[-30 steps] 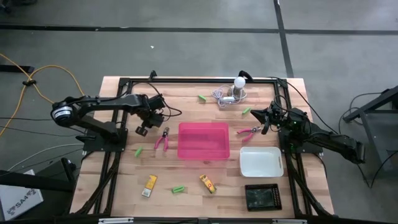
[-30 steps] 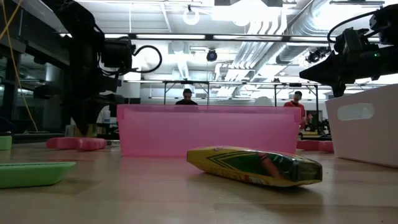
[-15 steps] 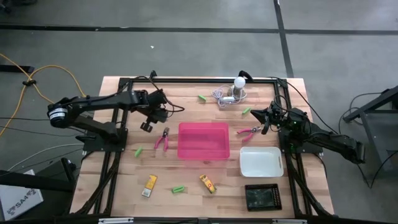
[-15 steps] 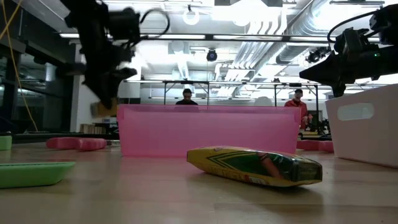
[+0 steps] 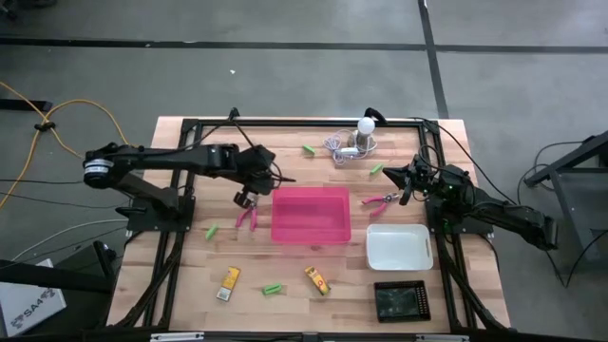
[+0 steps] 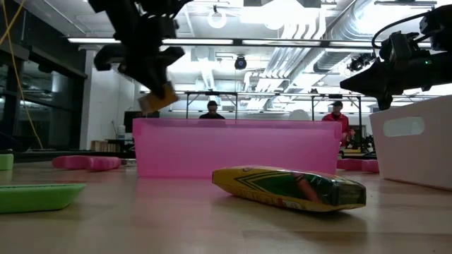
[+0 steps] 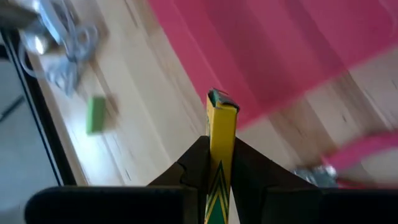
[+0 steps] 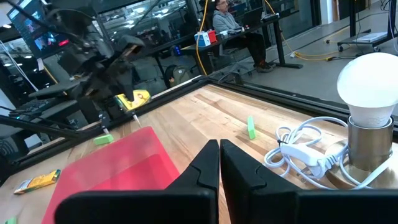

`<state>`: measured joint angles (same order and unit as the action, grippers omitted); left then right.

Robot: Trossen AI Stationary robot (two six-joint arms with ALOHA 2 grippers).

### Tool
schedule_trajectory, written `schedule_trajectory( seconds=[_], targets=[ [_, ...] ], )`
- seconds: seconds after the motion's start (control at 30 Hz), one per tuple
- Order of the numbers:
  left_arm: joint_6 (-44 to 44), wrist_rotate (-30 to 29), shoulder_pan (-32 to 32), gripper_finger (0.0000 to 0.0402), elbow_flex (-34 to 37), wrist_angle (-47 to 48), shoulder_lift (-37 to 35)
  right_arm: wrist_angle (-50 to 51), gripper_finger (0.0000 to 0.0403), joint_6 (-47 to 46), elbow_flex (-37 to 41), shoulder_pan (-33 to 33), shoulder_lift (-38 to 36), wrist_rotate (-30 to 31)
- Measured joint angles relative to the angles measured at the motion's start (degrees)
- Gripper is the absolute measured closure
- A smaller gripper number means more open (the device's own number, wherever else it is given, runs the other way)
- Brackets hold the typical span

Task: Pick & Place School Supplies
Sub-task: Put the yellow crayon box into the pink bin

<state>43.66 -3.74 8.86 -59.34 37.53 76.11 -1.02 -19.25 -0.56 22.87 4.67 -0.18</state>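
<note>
Table (image 5: pixel 190 294): pale wood, dark frame around the edge. Landmark: pink tray (image 5: pixel 311 215), near the middle.

- Left gripper (image 5: pixel 246 196): just beside the pink tray's far-left corner, above the table; it grips a yellow box.
- Right gripper (image 5: pixel 407 182): right of the pink tray, fingers together.
- Pink-handled scissors (image 5: pixel 248 218): just left of the tray.
- Second pink-handled scissors (image 5: pixel 379 200): just right of the tray.
- Green sticks: one (image 5: pixel 212 230) left of the tray, one (image 5: pixel 274 288) on its near side, two (image 5: pixel 310 149) (image 5: pixel 376 169) on its far side.
- Yellow blocks: two (image 5: pixel 228 282) (image 5: pixel 317 279) on the near side.
- White bulb with cord (image 5: pixel 361 135): far side.
- White tray (image 5: pixel 399 247): right, nearer.
- Black tray (image 5: pixel 402 300): nearer than the white tray.
</note>
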Motion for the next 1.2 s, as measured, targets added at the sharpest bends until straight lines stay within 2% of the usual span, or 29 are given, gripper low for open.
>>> schedule_trajectory(
  seconds=[0.23,0.43,0.77,1.2],
  targets=[
    [0.88,-0.15,-3.29,0.0353,-3.92,-3.42,5.1,0.0,0.04,0.0,-0.02,0.0,0.0,0.02],
    [2.19,-2.63,-6.39,0.0353,-6.45,-6.5,8.09,0.0,0.04,0.0,-0.01,0.0,0.01,0.02],
    [4.43,-2.37,-11.86,0.0353,-7.07,-14.07,11.89,0.0,0.04,0.0,0.0,0.0,0.02,0.02],
    [4.81,-1.59,-12.74,0.0353,-7.07,-20.51,18.48,0.0,0.04,0.0,-0.02,0.0,0.02,0.02]
  ],
)
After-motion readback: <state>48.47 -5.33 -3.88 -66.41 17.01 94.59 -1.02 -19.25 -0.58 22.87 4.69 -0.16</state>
